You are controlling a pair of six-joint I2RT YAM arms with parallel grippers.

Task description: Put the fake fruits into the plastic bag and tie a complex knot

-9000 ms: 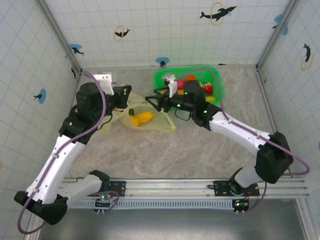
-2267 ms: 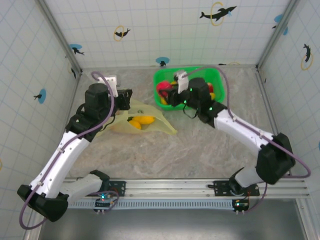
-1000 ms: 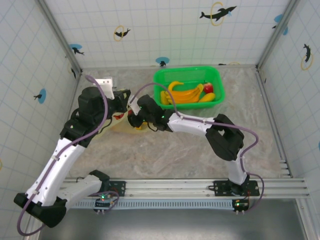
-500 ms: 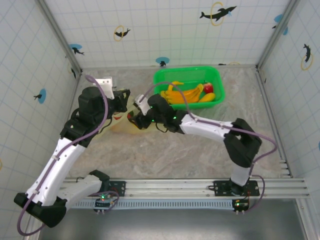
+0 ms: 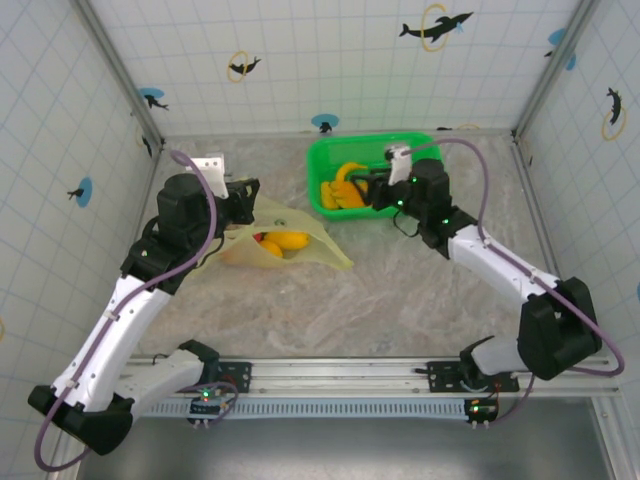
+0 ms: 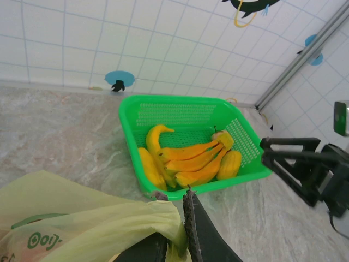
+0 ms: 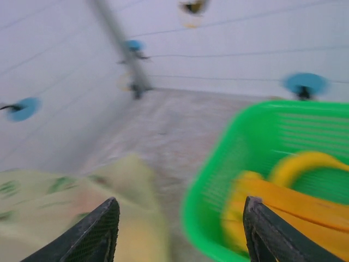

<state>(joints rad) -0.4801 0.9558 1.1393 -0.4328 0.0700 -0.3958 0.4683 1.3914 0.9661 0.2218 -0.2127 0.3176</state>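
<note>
A: Starting with the left gripper [image 5: 243, 194]?

B: Clamped on the upper edge of the plastic bag [image 5: 322, 243], holding its mouth lifted off the table [image 5: 400, 300]. From the left wrist, seen as two dark fingers [image 6: 190, 218] pressed together with a fold of pale yellow-green film pinched between.

A: Inside the bag?

B: Two yellow fake fruits [image 5: 284, 241] lying side by side, with a reddish spot at their left, showing through the film from above.

A: Further right?

B: Green basket [image 5: 372, 141] at the back of the table, just behind and to the right of the bag. Holding a bunch of bananas [image 6: 188, 161] plus a few loose yellow pieces.

A: And the right gripper [image 5: 360, 190]?

B: Hanging over the basket's left half, above the bananas, jaws spread wide, nothing between them. Blurred in the right wrist view, yet clear enough on the gap — bag at lower left, basket and bananas at lower right.
</note>
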